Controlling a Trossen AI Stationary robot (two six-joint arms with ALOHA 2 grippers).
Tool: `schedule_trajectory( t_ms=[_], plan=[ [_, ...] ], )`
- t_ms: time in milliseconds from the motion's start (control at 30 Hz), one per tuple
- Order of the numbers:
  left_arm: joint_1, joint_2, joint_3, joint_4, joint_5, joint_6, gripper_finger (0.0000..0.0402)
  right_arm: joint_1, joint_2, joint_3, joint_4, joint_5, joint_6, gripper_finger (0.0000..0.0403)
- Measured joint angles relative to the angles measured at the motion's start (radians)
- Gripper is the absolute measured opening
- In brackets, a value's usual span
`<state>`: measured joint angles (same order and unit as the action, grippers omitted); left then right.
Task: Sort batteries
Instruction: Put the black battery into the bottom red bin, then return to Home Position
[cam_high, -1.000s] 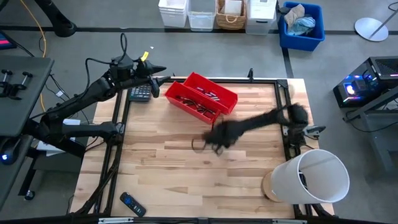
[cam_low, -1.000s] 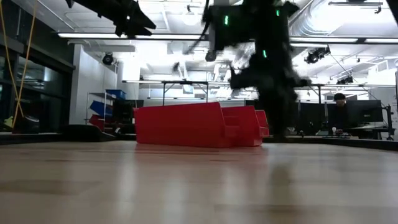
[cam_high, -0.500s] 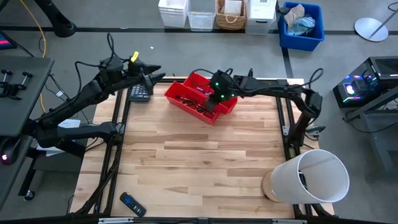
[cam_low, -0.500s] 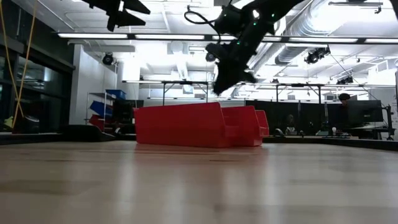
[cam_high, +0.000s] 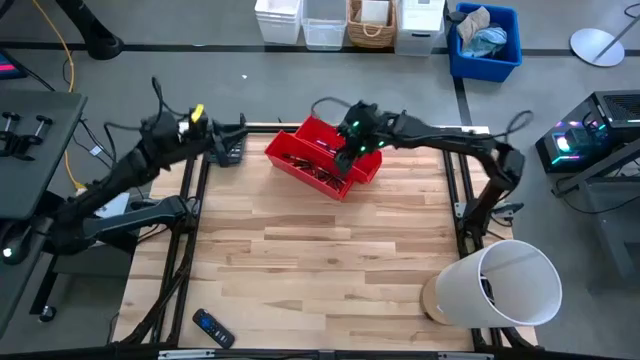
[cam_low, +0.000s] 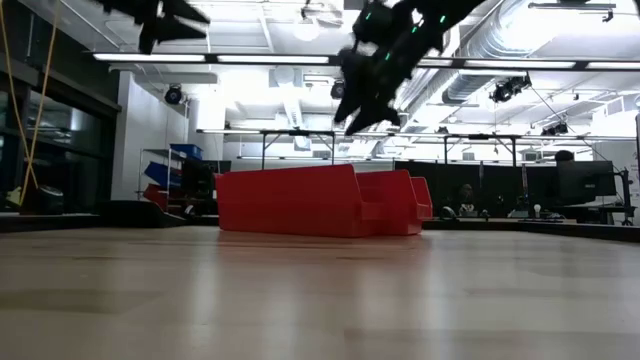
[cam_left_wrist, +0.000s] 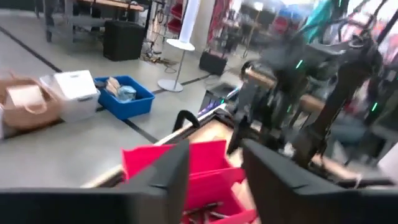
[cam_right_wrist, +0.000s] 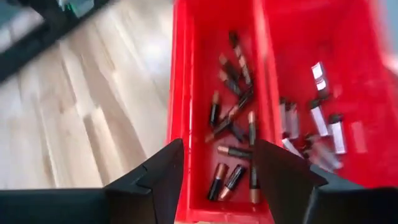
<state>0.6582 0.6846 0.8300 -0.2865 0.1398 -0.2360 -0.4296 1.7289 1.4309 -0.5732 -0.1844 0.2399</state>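
Observation:
Two red bins (cam_high: 322, 157) stand side by side on the wooden table, far of its middle. In the right wrist view one bin (cam_right_wrist: 180, 93) holds several dark, copper-ended batteries (cam_right_wrist: 233, 134), and the other bin (cam_right_wrist: 298, 37) holds several silver-grey batteries (cam_right_wrist: 314, 121); all lie on the bin floors. My right gripper (cam_right_wrist: 217, 168) hangs open above the bins, slanting down, with nothing between its fingers (cam_high: 345, 157). My left gripper (cam_high: 238, 131) hovers open beyond the table's far left corner, pointing at the bins (cam_left_wrist: 205, 158), and is empty.
A dark calculator (cam_high: 228, 150) lies at the far left edge under my left gripper. A black remote control (cam_high: 213, 328) lies near the front left corner. A large white tub (cam_high: 505, 285) stands at the near right corner. Bare wood fills the table's middle.
My right gripper has swung from low over the table's middle toward the far edge and up, and now hangs over the red bins; in the low view its fingertips, nearly together a second ago, stand apart. My left gripper has drawn back toward the table's left edge.

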Motion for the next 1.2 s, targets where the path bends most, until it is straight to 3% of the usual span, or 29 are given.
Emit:
schedule_trajectory(
  t_ms=[133,267,333,400,567,800,1033,1200],
  plan=[
    [-0.014,-0.130,-0.273,0.298,-0.002,-0.193,0.0024,-0.044,-0.103,0.010,-0.030,0.019,-0.006,0.0191],
    [-0.060,-0.118,-0.540,0.832,-0.091,-0.346,0.0010,-0.079,-0.208,0.010,-0.034,0.048,0.003,0.0185],
    [-0.082,-0.045,-0.607,0.941,-0.170,-0.361,0.0003,-0.091,-0.246,0.010,-0.044,0.062,0.002,0.0168],
    [-0.102,0.031,-0.625,0.957,-0.183,-0.363,0.0002,-0.102,-0.274,0.010,-0.057,0.075,0.008,0.0136],
    [-0.196,0.126,-0.632,0.987,-0.091,-0.393,0.0000,-0.123,-0.322,0.010,-0.109,0.082,0.042,0.0017],
    [-0.310,-0.038,-0.818,1.066,-0.139,-0.475,0.0000,-0.103,-0.374,0.010,-0.186,0.075,0.115,0.0003],
    [-0.315,-0.317,-0.814,0.766,-0.139,-0.419,0.0000,-0.017,-0.443,-0.010,-0.189,0.051,0.182,0.0001],
    [-0.304,-0.487,-0.814,0.644,-0.131,-0.407,0.0000,0.096,-0.552,-0.173,-0.140,0.099,0.266,0.0001]
  ],
)
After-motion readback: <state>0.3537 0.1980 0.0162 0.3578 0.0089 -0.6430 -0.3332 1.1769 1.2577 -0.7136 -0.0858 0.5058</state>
